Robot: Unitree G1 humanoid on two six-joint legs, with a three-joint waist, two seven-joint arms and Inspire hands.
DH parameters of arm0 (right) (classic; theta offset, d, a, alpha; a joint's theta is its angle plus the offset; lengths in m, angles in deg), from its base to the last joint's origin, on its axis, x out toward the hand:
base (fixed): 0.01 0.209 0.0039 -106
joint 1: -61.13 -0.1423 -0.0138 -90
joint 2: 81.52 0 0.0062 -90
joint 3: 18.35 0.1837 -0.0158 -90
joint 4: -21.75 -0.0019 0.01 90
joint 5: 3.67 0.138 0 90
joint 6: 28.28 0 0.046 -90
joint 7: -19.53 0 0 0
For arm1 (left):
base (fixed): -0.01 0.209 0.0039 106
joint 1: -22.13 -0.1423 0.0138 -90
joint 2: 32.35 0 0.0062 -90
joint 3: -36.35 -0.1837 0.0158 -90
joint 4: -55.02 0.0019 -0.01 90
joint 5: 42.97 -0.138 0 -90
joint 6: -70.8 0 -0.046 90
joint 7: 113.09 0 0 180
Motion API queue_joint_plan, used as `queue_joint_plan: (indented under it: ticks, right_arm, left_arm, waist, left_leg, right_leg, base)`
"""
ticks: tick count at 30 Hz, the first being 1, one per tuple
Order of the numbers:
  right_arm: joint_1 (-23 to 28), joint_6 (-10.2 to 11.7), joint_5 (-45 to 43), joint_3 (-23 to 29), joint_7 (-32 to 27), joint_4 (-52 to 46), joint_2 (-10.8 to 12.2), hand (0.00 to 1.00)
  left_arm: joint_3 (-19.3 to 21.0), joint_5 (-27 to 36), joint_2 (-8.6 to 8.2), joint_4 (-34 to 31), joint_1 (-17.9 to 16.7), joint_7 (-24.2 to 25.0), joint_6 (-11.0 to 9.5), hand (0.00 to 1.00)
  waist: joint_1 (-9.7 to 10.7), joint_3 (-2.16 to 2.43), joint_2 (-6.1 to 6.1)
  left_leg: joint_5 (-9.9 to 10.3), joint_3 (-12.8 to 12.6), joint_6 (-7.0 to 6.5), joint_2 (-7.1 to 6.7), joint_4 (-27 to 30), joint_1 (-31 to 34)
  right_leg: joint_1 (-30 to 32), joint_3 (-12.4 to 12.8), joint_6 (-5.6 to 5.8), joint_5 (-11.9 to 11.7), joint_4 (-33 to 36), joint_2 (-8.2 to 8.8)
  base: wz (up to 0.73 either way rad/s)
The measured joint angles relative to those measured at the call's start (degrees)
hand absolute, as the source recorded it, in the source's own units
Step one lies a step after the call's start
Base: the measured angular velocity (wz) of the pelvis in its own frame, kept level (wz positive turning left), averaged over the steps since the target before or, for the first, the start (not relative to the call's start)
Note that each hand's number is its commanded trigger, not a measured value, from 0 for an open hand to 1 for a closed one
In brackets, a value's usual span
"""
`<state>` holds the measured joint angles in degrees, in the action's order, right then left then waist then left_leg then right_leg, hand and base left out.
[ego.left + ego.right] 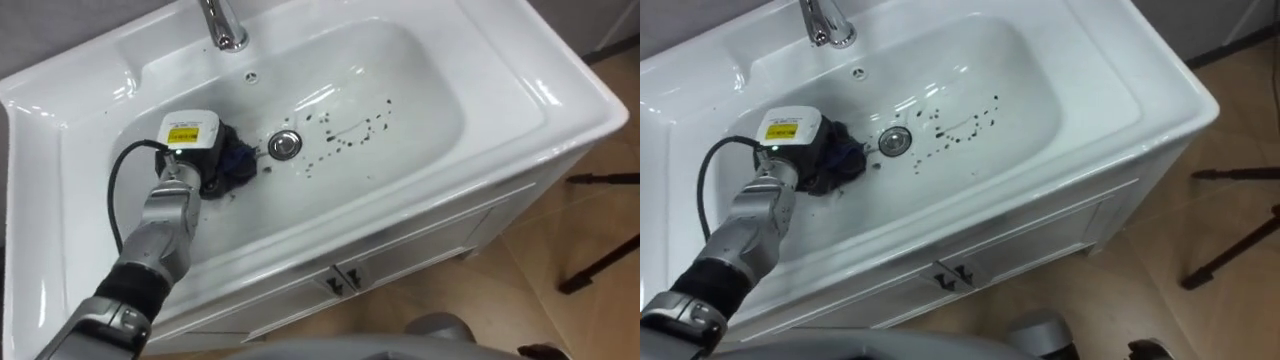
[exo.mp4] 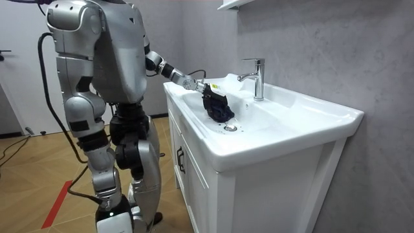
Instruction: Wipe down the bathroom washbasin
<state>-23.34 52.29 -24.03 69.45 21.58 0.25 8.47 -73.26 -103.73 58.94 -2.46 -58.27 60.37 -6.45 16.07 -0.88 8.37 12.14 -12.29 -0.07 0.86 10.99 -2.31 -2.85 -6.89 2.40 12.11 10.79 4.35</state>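
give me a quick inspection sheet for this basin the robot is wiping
surface: white basin, dark specks right of the drain
job's things: dark cloth left of the drain, bunched up
clutter: nothing seen
robot hand: left robot hand shut on the cloth, low in the bowl
cables: thin cable on the floor at the room view's left
surroundings: faucet at the back rim, cabinet doors below, black stand legs on the wood floor

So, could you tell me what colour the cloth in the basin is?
Dark blue cloth; the left eye view shows it best.
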Motion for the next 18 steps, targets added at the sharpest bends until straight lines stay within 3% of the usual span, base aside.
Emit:
queue_joint_plan:
  ticks: [5, 12, 18]
  right_arm:
    - [-1.1, 0.0, 0.6, 0.1, -0.2, 0.0, 0.0, 0.0]
    - [-1.8, 0.0, 2.6, 0.0, -1.6, 0.6, 0.4, 0.0]
    - [-1.7, -0.1, 2.6, -0.7, -2.1, 0.5, 0.4, 0.0]
  left_arm:
    - [-0.4, 2.7, -0.52, 3.9, 1.4, -1.7, 0.0, 1.0]
    - [-0.3, 7.3, -3.34, 12.1, 6.5, -3.4, 0.1, 1.0]
    - [-0.9, 14.2, -6.05, 12.5, 8.1, -4.3, -0.1, 1.0]
  waist:
    - [0.6, 0.05, -0.17]
    - [0.7, 0.12, -1.56]
    - [1.2, 0.13, -2.14]
  left_leg:
    - [-0.1, 0.0, -0.08, 0.01, -0.1, -0.2]
    - [-0.4, -0.5, -0.34, -0.08, -0.2, -1.3]
    - [-0.7, -1.1, -0.73, -0.35, 0.5, -0.1]
  right_leg:
    - [-0.1, 0.1, 0.04, 0.0, 0.2, -0.02]
    - [-0.1, 0.3, 0.09, 0.4, 1.5, 0.24]
    - [1.3, 0.4, 0.38, 0.6, 2.7, 0.76]
  base:
    - [0.0]
    - [-0.01]
    - [0.02]
